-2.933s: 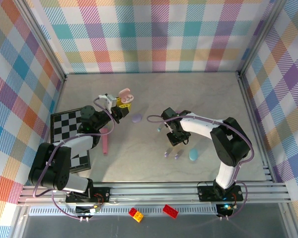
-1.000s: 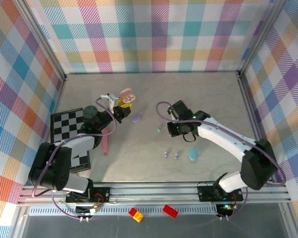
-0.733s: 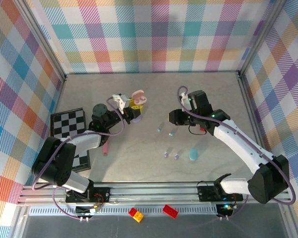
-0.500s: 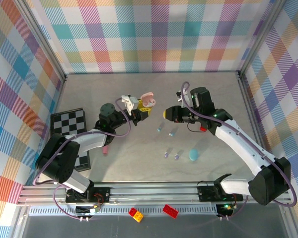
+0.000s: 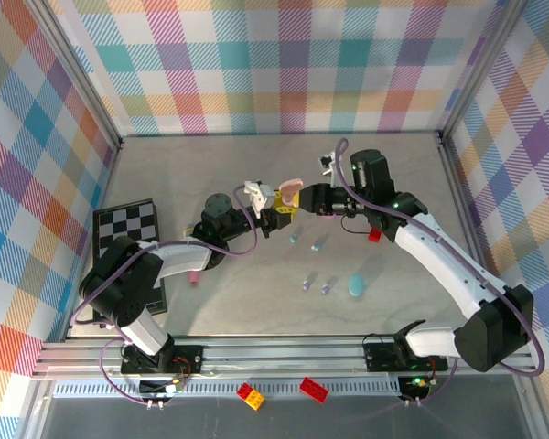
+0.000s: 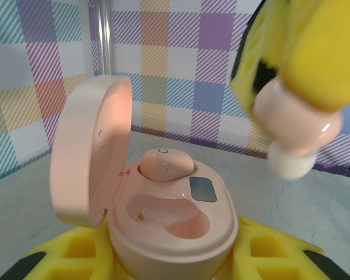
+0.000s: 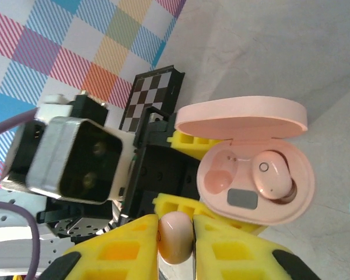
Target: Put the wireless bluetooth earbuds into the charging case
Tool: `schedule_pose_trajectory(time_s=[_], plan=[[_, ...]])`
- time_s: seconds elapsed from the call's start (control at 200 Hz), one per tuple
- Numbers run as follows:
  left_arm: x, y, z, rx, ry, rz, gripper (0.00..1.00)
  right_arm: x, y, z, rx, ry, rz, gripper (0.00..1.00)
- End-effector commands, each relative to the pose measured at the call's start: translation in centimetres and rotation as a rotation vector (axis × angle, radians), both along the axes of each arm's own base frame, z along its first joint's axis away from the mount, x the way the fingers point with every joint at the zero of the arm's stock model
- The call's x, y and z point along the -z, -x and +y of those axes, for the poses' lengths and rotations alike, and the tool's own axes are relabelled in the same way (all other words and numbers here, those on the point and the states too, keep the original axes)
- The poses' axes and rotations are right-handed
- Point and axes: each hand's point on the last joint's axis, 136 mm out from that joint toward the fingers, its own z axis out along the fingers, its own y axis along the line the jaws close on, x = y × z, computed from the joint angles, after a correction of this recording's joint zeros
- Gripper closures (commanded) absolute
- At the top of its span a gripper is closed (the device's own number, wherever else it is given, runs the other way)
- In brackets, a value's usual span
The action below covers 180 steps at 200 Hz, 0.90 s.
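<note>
My left gripper point(image 5: 279, 218) is shut on the base of a pink charging case point(image 6: 172, 224), held above the table with its lid point(image 6: 90, 151) swung open. One pink earbud point(image 6: 165, 163) sits in the far socket, and the near socket is empty. My right gripper point(image 7: 175, 239) is shut on a second pink earbud point(image 7: 175, 236) between its yellow fingers point(image 7: 233, 248). It hovers just beside the case point(image 7: 254, 181), and from the top view the right gripper point(image 5: 304, 199) almost touches the lid point(image 5: 291, 190). The held earbud point(image 6: 294, 131) hangs to the upper right of the case.
On the table below lie two teal earbuds and a lavender pair point(image 5: 306, 284). A teal case point(image 5: 357, 286) rests near them. A checkerboard point(image 5: 119, 229) and a pink stick point(image 5: 194, 267) lie at the left.
Both arms closed toward each other over the table's middle. The left carried the open pink case rightward, and the right swung up and left with the pink earbud.
</note>
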Motion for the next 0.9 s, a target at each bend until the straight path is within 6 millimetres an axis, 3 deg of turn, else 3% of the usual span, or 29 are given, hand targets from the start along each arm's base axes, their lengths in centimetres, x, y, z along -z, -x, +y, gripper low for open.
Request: schedule_pose_trajectory(time_s=[0.0,0.56,0.895], plan=[[-1.8,0.2,-0.7,0.011,0.030,-0.079,0.69,-1.4,-0.8,0.4,0.005,-0.027,-0.031,0.81],[-0.7,1.1,-1.4,0.039,-0.007,-0.094,0.70,0.0,-2.4,1.0,0.037,0.007,-0.012,0.82],[-0.8,0.4,-1.3,0.003,-0.009,-0.072,0.70,1.4,-2.3,1.1,0.038,0.044,0.021,0.78]])
